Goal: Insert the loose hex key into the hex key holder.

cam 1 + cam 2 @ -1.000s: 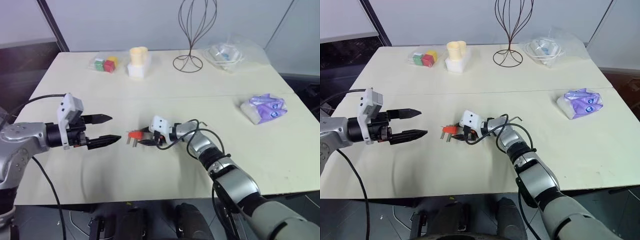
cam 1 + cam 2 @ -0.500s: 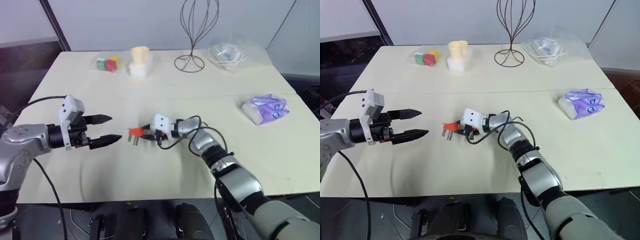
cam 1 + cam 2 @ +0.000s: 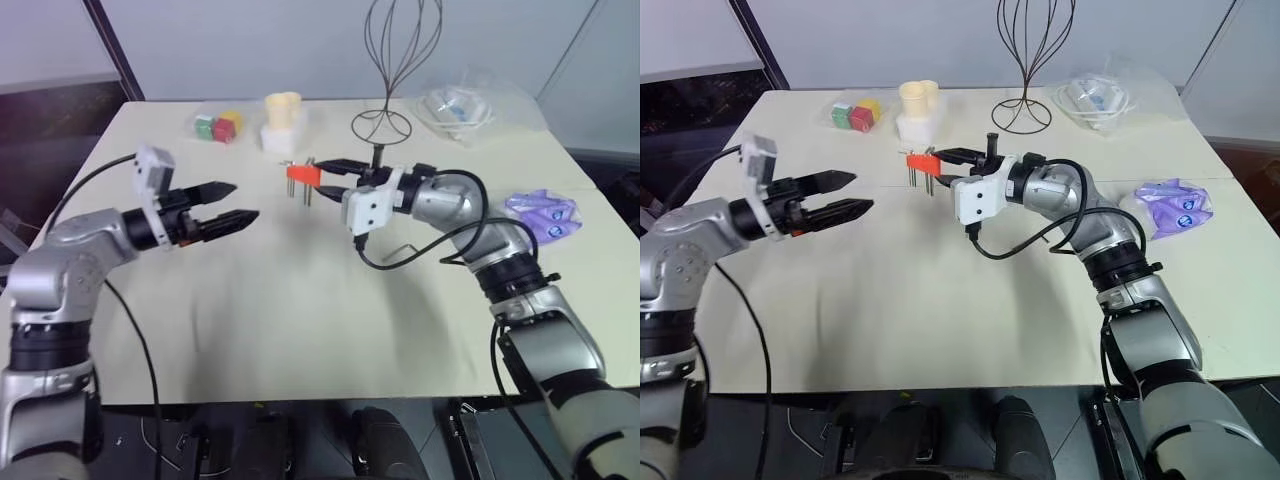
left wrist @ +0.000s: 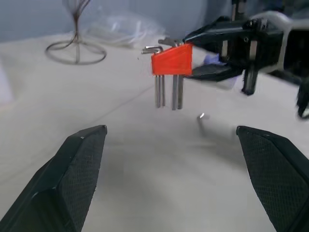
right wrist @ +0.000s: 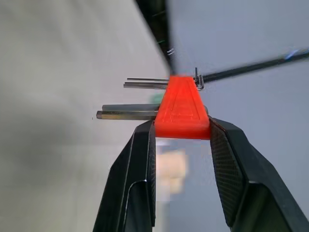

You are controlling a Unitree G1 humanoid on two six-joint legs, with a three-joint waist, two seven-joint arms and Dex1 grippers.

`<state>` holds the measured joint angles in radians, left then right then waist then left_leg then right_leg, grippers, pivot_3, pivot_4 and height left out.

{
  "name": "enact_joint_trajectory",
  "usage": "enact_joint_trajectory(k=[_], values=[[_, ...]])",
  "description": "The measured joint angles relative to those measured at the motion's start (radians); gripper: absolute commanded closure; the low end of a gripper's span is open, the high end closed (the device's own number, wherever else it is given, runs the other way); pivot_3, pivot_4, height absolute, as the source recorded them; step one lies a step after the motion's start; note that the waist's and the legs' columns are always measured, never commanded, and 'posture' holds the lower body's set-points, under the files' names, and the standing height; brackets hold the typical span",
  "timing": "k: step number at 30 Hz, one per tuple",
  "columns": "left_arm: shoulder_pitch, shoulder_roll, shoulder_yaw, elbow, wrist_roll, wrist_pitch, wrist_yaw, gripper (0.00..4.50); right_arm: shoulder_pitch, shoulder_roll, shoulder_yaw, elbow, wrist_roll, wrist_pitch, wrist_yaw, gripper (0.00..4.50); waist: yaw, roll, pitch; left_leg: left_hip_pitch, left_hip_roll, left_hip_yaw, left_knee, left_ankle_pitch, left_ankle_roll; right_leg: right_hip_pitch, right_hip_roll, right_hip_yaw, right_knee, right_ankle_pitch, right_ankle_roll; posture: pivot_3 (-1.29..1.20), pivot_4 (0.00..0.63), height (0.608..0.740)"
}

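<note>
Loose hex key [image 3: 405,250] lies on worktop [image 3: 300,320], approx 5 o'clock of the holder, not yet picked up. L gripper [image 3: 232,205] fingers wide open, empty. R gripper [image 3: 333,175] fingers clamp hex key holder [image 3: 302,174] aloft, prongs down. Insertion still to do.

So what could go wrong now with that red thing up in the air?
1. The right end effector pinches the hex key holder by just one end, so it might twist or slip out.
2. The loose hex key lies flat on the table beside the black cable, which could snag it.
3. The left end effector is open and empty; such a thin key may be tricky to pick up.
</note>
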<state>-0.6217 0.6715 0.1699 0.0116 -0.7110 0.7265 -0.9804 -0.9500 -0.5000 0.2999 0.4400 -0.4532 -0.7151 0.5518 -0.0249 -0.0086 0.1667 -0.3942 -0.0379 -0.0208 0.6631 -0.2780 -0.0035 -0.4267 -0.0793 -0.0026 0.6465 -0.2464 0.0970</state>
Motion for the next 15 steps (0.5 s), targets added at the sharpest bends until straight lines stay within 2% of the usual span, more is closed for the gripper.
enact_joint_trajectory(k=[5,15], values=[[-0.118,-0.045,-0.042,0.129,0.020,-0.013,-0.055,0.00,0.001,-0.026,0.001,-0.036,-0.032,-0.059,-0.046,3.49,0.004,0.000,0.000,0.000,0.000,0.001,0.000,0.000,0.000,0.000,0.000,0.000,0.000,0.000,0.000,0.00,0.150,0.740],[-0.238,-0.119,-0.112,0.304,0.092,-0.088,-0.153,0.00,0.028,-0.028,0.005,-0.097,-0.032,-0.044,-0.048,3.49,0.005,-0.001,0.001,0.000,0.000,0.001,0.001,0.000,0.001,0.001,0.001,0.000,0.000,0.000,0.000,0.00,0.150,0.740]])
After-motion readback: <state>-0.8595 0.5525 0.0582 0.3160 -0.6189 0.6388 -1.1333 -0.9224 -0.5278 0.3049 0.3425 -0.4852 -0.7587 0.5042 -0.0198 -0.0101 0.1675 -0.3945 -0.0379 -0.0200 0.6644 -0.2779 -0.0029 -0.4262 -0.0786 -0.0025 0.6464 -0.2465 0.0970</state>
